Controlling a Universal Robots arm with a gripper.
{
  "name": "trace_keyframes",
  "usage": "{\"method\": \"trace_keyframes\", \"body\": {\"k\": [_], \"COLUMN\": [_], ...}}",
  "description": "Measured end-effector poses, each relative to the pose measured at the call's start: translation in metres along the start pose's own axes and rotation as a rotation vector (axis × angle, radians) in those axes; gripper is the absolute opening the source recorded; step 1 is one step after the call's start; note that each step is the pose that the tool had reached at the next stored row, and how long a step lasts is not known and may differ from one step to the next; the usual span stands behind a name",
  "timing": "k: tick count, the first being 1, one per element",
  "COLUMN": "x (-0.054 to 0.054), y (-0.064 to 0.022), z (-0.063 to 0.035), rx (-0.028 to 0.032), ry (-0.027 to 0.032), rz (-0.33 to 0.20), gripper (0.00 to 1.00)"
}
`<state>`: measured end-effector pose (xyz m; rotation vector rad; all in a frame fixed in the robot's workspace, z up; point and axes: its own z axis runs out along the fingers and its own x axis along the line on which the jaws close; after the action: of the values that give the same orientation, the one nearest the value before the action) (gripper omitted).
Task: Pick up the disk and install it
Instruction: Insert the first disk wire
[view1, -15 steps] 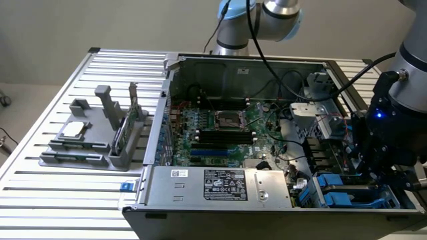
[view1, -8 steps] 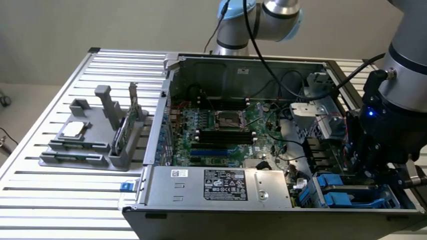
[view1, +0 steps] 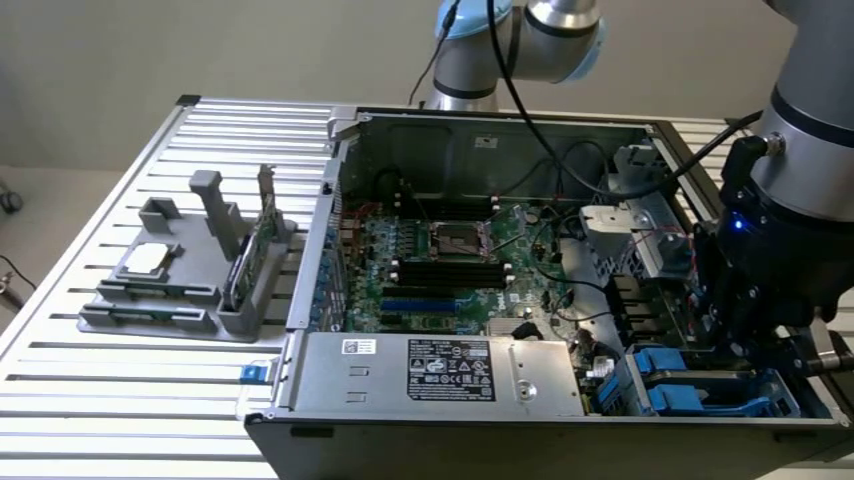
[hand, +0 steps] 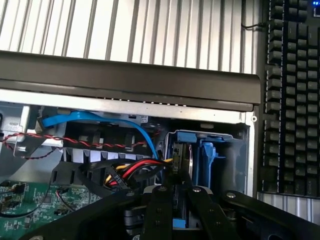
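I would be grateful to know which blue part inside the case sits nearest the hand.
The blue carrier in the corner drive bay, directly ahead of the hand; the blue cable runs farther off.

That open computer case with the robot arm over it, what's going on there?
A grey robot arm has its black gripper down inside the open black desktop computer case, at the drive bay corner on the exterior view's right. The jaws are nearly closed at the flat silver-grey hard drive in its blue plastic carrier, which stands on edge in the bay beside blue drive carriers. On the slatted metal table, a grey parts holder keeps a small square silver chip.
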<state>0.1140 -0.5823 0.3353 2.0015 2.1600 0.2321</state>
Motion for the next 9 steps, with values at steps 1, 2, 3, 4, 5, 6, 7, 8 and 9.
{"method": "trace_keyframes", "body": {"k": [1, 2, 3, 4, 5, 6, 7, 8, 9], "x": [0.0006, 0.0014, 0.0023, 0.0032, 0.0041, 0.0049, 0.0057, 0.0065, 0.0072], "y": [0.0, 0.0001, 0.0002, 0.0002, 0.0003, 0.0003, 0.0005, 0.0006, 0.0007], "z": [0.0, 0.0, 0.0, 0.0, 0.0, 0.0001, 0.0001, 0.0001, 0.0002], "rx": [-0.0006, -0.0011, -0.0016, -0.0018, -0.002, -0.002, -0.002, -0.0019, -0.0018], "ry": [-0.0024, -0.0043, -0.006, -0.008, -0.01, -0.0119, -0.0144, -0.0168, -0.0188], "rz": [0.002, 0.004, 0.005, 0.007, 0.008, 0.01, 0.012, 0.014, 0.016], "gripper": [0.17, 0.17, 0.17, 0.17, 0.17, 0.17, 0.17, 0.17, 0.17]}}
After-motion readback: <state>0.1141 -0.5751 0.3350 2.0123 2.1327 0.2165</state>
